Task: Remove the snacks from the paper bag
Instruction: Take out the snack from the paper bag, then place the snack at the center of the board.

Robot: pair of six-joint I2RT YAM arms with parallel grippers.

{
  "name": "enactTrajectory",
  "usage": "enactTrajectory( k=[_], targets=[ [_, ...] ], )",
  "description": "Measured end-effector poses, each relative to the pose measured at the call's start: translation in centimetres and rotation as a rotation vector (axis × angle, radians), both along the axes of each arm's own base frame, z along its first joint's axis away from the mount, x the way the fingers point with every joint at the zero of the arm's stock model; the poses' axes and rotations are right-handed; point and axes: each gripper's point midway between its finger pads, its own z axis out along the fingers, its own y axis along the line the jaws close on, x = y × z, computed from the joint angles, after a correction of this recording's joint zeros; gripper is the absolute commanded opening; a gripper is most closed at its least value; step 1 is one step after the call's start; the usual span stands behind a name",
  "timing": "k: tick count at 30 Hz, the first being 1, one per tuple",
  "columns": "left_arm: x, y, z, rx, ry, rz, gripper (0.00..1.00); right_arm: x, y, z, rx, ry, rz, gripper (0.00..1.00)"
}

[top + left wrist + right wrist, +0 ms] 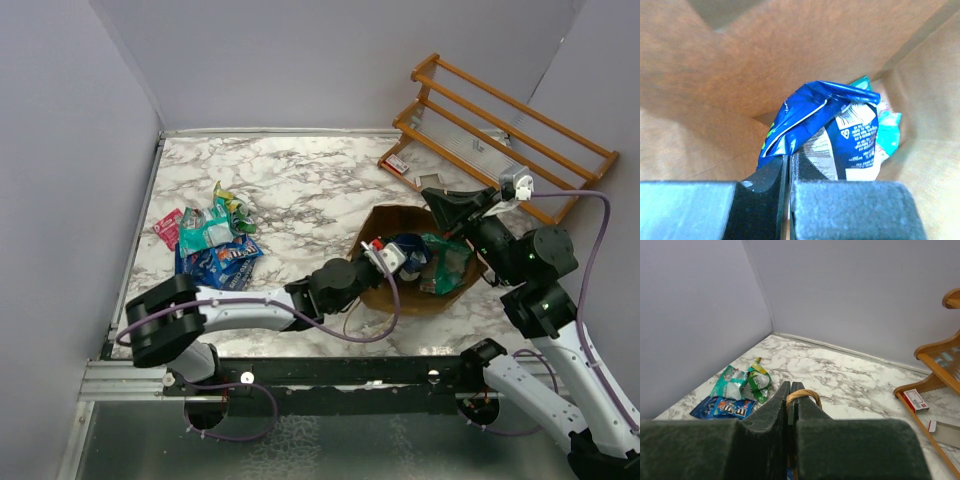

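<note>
The brown paper bag [392,222] lies open on the marble table, right of centre. My left gripper [385,256] reaches into its mouth and is shut on the edge of a blue snack packet [840,130]; a teal-green packet [887,131] lies behind it against the bag's inner wall [765,50]. My right gripper [790,390] is shut on the bag's twisted paper handle [807,394] and holds the far rim up. Out on the table at the left lie more snacks: a blue packet [220,262], a green one [205,228], a yellow-green one [232,205] and a small red-pink one [168,228].
A wooden slatted rack [500,130] leans at the back right, with a small red-and-white box [395,163] at its foot. Grey walls close in the table at the left, back and right. The table's metal rail runs along the near edge.
</note>
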Motion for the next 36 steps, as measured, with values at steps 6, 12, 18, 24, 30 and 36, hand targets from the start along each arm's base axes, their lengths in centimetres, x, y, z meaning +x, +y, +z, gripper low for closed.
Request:
enactTrajectory(
  k=[6,12,18,24,30,36],
  targets=[
    [-3.9,1.7,5.1,-0.105,0.007,-0.177,0.0,0.5,-0.7,-0.2,0.016,0.015,-0.047,0.02],
    [-6.4,4.0,9.4,-0.146,-0.022,-0.267,0.0,0.8,-0.9,-0.3,0.027,0.024,-0.064,0.02],
    [-7.0,8.1,14.7,-0.214,-0.135,-0.232,0.0,1.0,-0.8,-0.5,0.028,0.033,-0.063,0.02],
    [-4.4,13.3,17.7,-0.244,-0.222,0.016,0.0,1.1,-0.7,-0.6,0.028,0.038,-0.063,0.02],
    [-0.8,19.7,16.4,-0.181,-0.249,0.376,0.0,1.1,-0.7,-0.7,0.027,0.039,-0.064,0.03],
    [1.1,28.1,15.6,-0.25,-0.226,0.692,0.0,1.4,-0.6,-1.1,0.022,0.049,-0.065,0.02]
  ],
)
